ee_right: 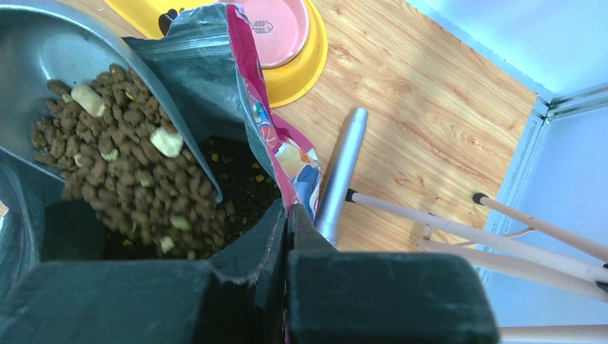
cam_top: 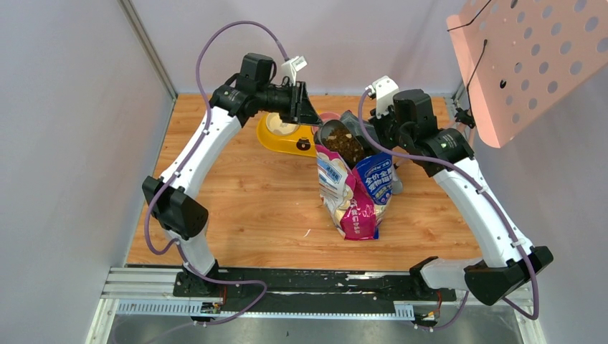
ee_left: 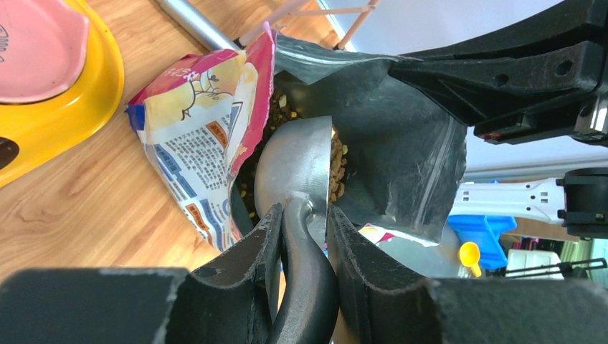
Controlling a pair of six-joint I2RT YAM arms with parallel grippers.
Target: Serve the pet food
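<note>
While the left claw [ee_left: 301, 215] was clamped on the handle of the scoop [ee_left: 294, 168], the load lay loose in the partly filled scoop, so my read: any wrist roll on the way over would dump pellets on the tabletop [cam_top: 244, 208]. The right claw [ee_right: 287, 215] was fully closed, pinching the lip of the bag [cam_top: 356, 193]. A tug or slip there could tip the upright bag or fold its mouth onto the scoop. The pet food [ee_right: 129, 179] sat in the scoop just ahead of the left claw's fingertips, at the bag mouth; touching the foil or clear of it, couldn't tell. More kibble lay loose inside the bag below. The yellow bowl [cam_top: 283, 135] sat beyond the bag, near it, with no kibble visible in its pink dish [ee_right: 276, 29].
</note>
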